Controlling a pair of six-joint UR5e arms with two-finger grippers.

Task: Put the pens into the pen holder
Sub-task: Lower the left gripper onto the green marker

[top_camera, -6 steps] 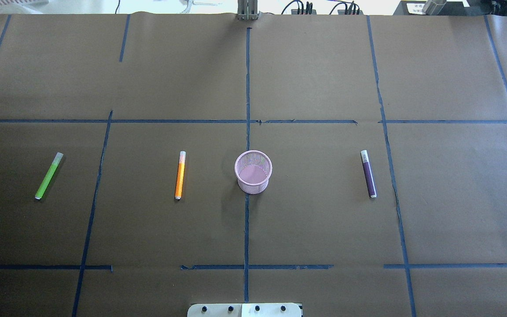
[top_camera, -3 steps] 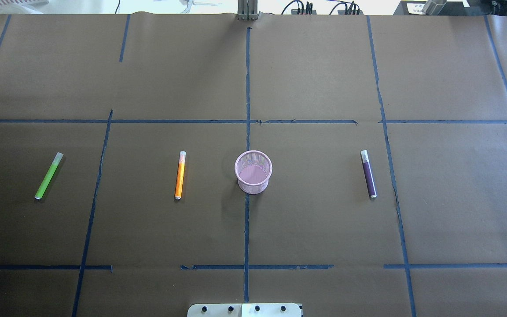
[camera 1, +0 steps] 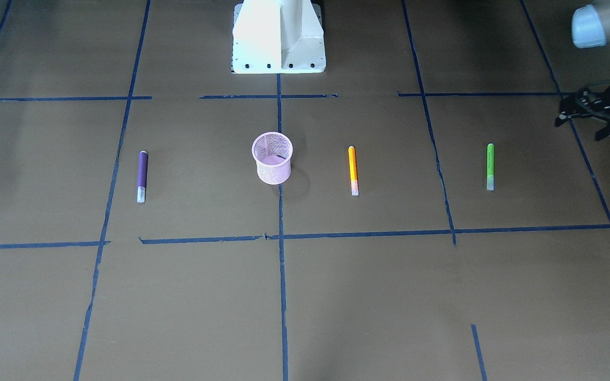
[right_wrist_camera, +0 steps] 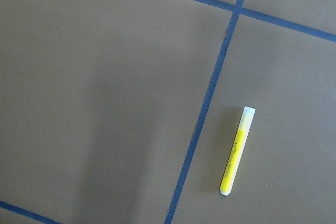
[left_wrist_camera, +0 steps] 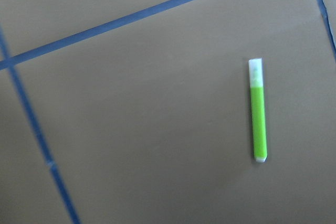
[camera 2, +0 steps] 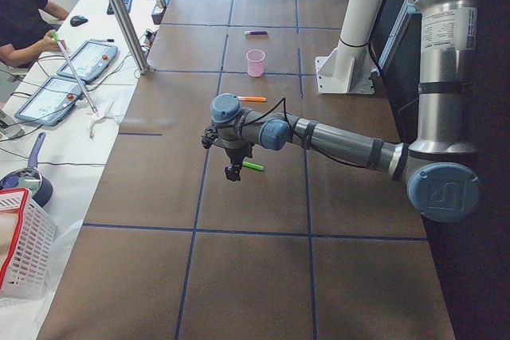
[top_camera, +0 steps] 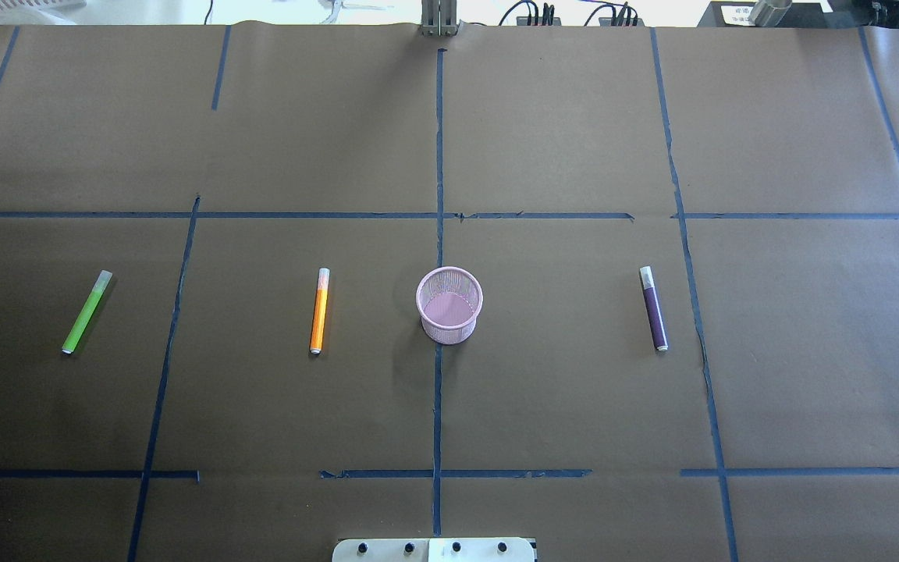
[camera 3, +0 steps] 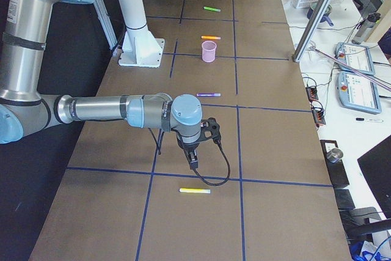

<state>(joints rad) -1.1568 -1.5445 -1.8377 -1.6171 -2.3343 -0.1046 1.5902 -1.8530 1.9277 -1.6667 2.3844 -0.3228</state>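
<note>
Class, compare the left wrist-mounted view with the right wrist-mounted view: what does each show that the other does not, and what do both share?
Only the left wrist-mounted view shows the green pen, lying flat with its pale cap end toward the top of the view. Only the right wrist-mounted view shows a yellow pen, lying flat just right of a tape line and apart from it. Both show the brown table cover and blue tape lines.

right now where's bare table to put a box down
Bare: the far strip beyond the tape line, the near strip between cup and base, and the gap from cup to purple pen. Tightest between orange pen and cup.
</note>
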